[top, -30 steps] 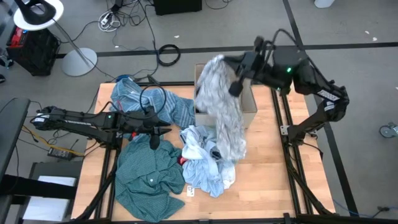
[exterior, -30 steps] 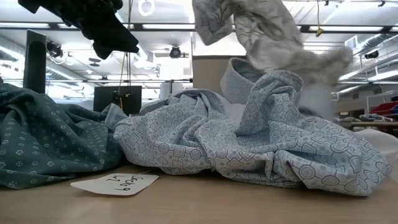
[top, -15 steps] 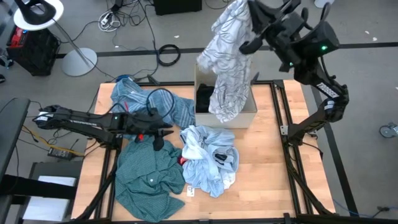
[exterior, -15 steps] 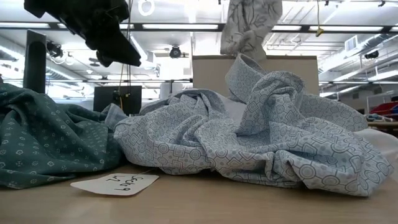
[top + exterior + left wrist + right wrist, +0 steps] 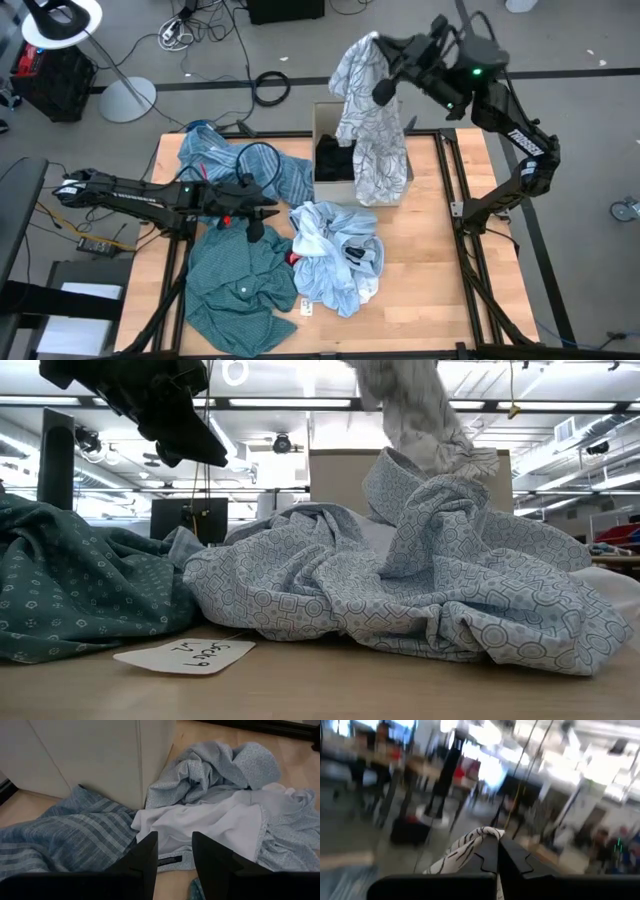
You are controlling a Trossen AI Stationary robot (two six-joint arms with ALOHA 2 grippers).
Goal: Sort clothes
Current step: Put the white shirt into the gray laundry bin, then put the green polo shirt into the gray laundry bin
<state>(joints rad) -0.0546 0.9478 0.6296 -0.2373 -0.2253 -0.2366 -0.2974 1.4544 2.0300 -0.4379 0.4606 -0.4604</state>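
Right claw (image 5: 378, 62) is pinching shut on the white-grey patterned cloth (image 5: 368, 130), which is hanging above the beige cardboard box (image 5: 326, 186) and hiding part of its opening; a black garment (image 5: 334, 158) is showing inside. Left claw (image 5: 173, 851) is hovering part open, holding nothing, over the table (image 5: 440, 280). Three more garments are lying there: teal shirt (image 5: 238, 280), blue striped cloth (image 5: 285, 175), pale blue shirt (image 5: 335, 255). One small paper tag (image 5: 185, 654) is lying in front.
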